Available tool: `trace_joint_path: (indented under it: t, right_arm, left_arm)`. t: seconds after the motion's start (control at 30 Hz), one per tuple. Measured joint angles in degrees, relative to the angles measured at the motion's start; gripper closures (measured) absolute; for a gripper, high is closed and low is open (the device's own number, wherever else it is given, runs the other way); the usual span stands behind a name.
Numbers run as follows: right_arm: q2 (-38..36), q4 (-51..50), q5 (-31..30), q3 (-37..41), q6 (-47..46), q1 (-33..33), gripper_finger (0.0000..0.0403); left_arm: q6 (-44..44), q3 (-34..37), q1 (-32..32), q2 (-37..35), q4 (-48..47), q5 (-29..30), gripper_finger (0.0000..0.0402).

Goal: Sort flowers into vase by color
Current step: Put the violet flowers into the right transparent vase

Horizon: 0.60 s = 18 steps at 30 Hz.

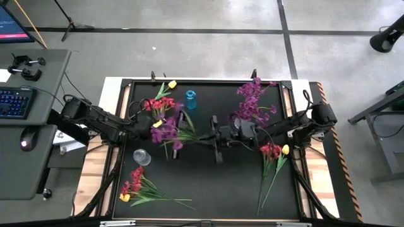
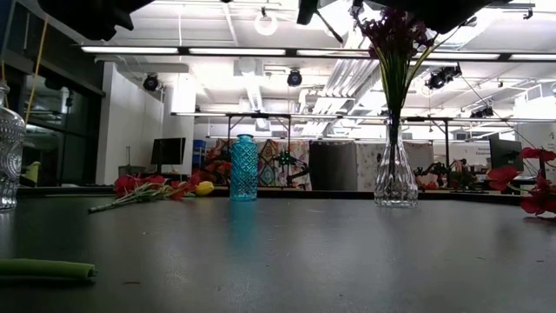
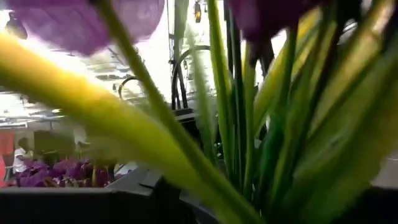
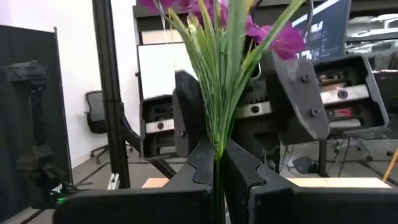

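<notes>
A bunch of purple flowers [image 1: 169, 131] with long green stems hangs above the middle of the table between my two grippers. My left gripper [image 1: 159, 128] comes from the table's left and is open around the bunch near its blooms. A yellow bud [image 1: 156, 124] shows beside it. My right gripper [image 1: 212, 136] comes from the right and is shut on the stems. A clear vase [image 2: 396, 178] at the far right holds more purple flowers [image 1: 252, 101]. A blue vase [image 1: 190, 99] stands at the far middle. Another clear vase [image 1: 142, 157] stands at the left. My left gripper has the bunch between its two fingers [image 4: 186, 109], just below the blooms, where the leaves [image 4: 227, 81] spread. It comes in roughly level from the table's left. Its own wrist view shows only stems and petals, so the touching spots are hidden. My right gripper pinches the gathered stems [image 4: 217, 146] between its two fingers, below the leaves. It comes in roughly level from the table's right, along the stems. The bunch is clear of the table, its blooms pointing toward the left arm.
Red flowers with a yellow bud [image 1: 158, 104] lie at the far left, a red and yellow bunch [image 1: 136, 186] at the near left. Red flowers and a yellow bud [image 1: 273, 151] lie at the right. A green stem piece [image 2: 43, 269] lies near the low camera.
</notes>
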<state>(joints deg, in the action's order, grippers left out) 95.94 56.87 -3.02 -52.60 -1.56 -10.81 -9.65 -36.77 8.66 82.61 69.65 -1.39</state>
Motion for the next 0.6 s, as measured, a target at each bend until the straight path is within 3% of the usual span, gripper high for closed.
trace_joint_path:
  t: [0.43,0.6]
  right_arm:
    - [0.0,-3.2,0.0,0.0,0.0,0.0,0.0403]
    - [0.0,-3.4,-1.0,0.0,0.1,0.0,0.0393]
  left_arm:
    - [0.6,-0.1,-0.4,0.0,-2.9,1.2,0.0244]
    - [-1.2,-0.6,-0.4,0.0,-3.4,2.5,0.0314]
